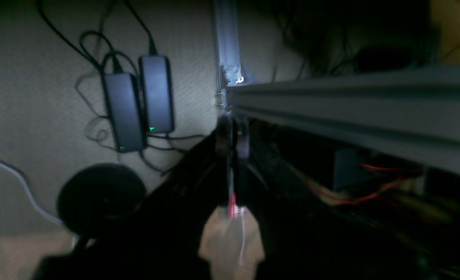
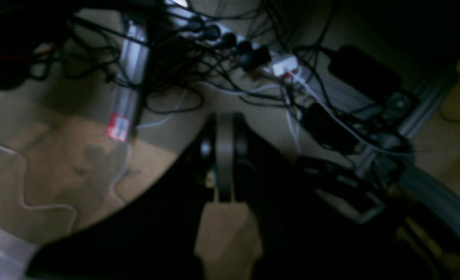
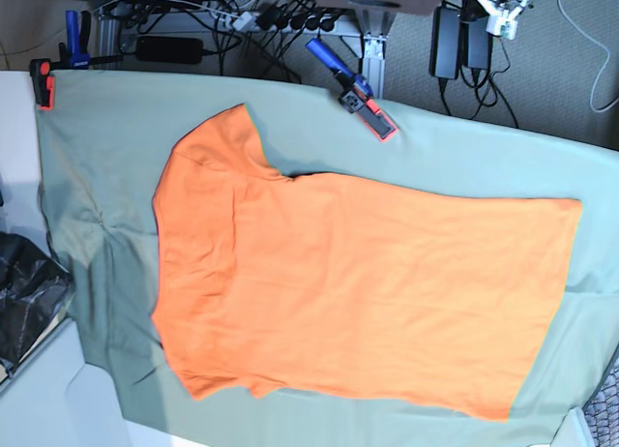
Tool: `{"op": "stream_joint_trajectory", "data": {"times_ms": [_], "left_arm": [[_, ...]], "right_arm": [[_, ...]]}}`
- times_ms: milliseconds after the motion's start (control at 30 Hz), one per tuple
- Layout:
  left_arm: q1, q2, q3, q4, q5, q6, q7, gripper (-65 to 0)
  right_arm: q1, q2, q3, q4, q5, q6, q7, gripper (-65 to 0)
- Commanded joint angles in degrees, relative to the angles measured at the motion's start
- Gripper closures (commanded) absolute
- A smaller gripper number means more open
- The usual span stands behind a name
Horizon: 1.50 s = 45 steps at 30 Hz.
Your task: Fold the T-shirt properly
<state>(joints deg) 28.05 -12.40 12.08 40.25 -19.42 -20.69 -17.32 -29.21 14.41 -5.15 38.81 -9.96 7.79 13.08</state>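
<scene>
The bright orange T-shirt [image 3: 348,292] lies flat and spread out on the sage-green cloth sheet [image 3: 106,128] in the base view, neck and sleeves toward the left, hem toward the right. Parts of both grippers show at the top edge of the base view. In the left wrist view my left gripper [image 1: 232,128] is shut and empty, pointing at the floor beside the table frame. In the right wrist view my right gripper [image 2: 224,128] is shut and empty, also over the floor. The T-shirt is out of both wrist views.
A blue clamp [image 3: 353,91] and a red-black clamp [image 3: 42,83] pin the sheet at its far edge. Two power adapters [image 1: 138,105] and an aluminium beam [image 1: 350,105] lie below the left gripper. A power strip with tangled cables [image 2: 234,42] lies below the right gripper. A dark bag [image 3: 24,292] sits at the left.
</scene>
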Motion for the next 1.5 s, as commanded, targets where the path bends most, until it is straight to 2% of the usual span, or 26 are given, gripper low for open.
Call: {"op": "stream_joint_trajectory", "data": {"times_ms": [0,167,333,467,567,600,667,767,800,833,867,967,1000,1033,1133,1333,1467], "left_arm": [[2.01,-0.85,-1.11,2.91,-1.05,-1.84,-0.85,-0.4],[11.06,-4.00,-5.07,17.84,-3.17,-2.71,-0.35,-0.5],[20.72,-6.82,-11.04,34.73,-3.69,-2.71,0.28,-0.5],[25.55,-8.33,-16.98,47.87,-4.72,-2.69,5.73,-0.5],[26.95,-9.57,-20.68,56.08,-10.34,-2.71,12.26,-1.1],[26.95,-9.94,-21.88,58.60,-11.52,-2.73,15.08,-2.9],[26.62,-10.51,-24.44,63.58,-11.65,-2.82,21.16,-11.2],[25.73,-11.30,-27.91,69.59,-11.78,-4.48,26.82,-30.9],[25.53,-11.76,-28.74,70.95,-12.41,-4.44,27.28,-35.4],[25.38,-12.41,-29.53,71.82,-13.22,-4.39,27.52,-37.1],[25.27,-12.98,-30.16,72.26,-13.66,-4.42,27.52,-37.2],[25.14,-14.97,-30.97,72.30,-13.94,-4.44,27.50,-37.2],[25.14,-15.61,-30.97,72.30,-13.81,-4.44,27.50,-37.2],[25.16,-16.11,-30.97,72.30,-13.79,-4.44,27.52,-37.2],[25.16,-17.27,-30.97,72.30,-13.70,-4.42,28.70,-37.2],[25.14,-18.45,-30.97,72.30,-12.96,-3.98,29.33,-37.2],[25.14,-18.43,-30.97,72.30,-12.94,-3.98,29.16,-37.2]], "right_arm": [[-2.43,1.73,0.09,2.49,1.57,4.57,0.87,0.0],[-11.21,6.54,0.09,16.37,7.74,5.57,0.85,0.0],[-20.59,11.80,0.74,33.14,8.92,5.55,0.83,0.0],[-26.84,13.70,4.22,47.10,9.14,5.55,-0.22,0.0],[-28.30,13.64,7.39,56.24,14.60,5.53,-4.68,0.0],[-28.20,13.64,8.33,58.82,17.22,5.49,-6.56,0.0],[-26.95,13.64,10.29,63.34,20.68,4.74,-10.62,0.0],[-22.67,13.51,13.09,67.76,25.97,1.03,-17.33,0.0],[-20.61,13.22,13.88,68.48,27.71,-0.28,-18.58,-0.5],[-18.38,12.92,14.49,68.76,29.59,-1.42,-19.47,-4.7],[-16.17,12.39,14.93,68.76,31.30,-2.25,-19.87,-11.2],[-10.08,9.57,15.56,68.61,35.91,-5.70,-22.99,-36.4],[-8.20,8.35,15.56,68.57,37.38,-7.10,-24.83,-42.1],[-6.38,7.04,15.56,68.54,38.45,-7.89,-26.77,-44.8],[-3.23,2.56,15.52,67.95,39.52,-8.04,-30.32,-44.7],[-2.58,-5.51,15.54,65.81,40.39,-9.44,-30.25,-44.6],[-2.58,-9.27,16.33,65.77,40.35,-12.72,-30.23,-44.6]]}}
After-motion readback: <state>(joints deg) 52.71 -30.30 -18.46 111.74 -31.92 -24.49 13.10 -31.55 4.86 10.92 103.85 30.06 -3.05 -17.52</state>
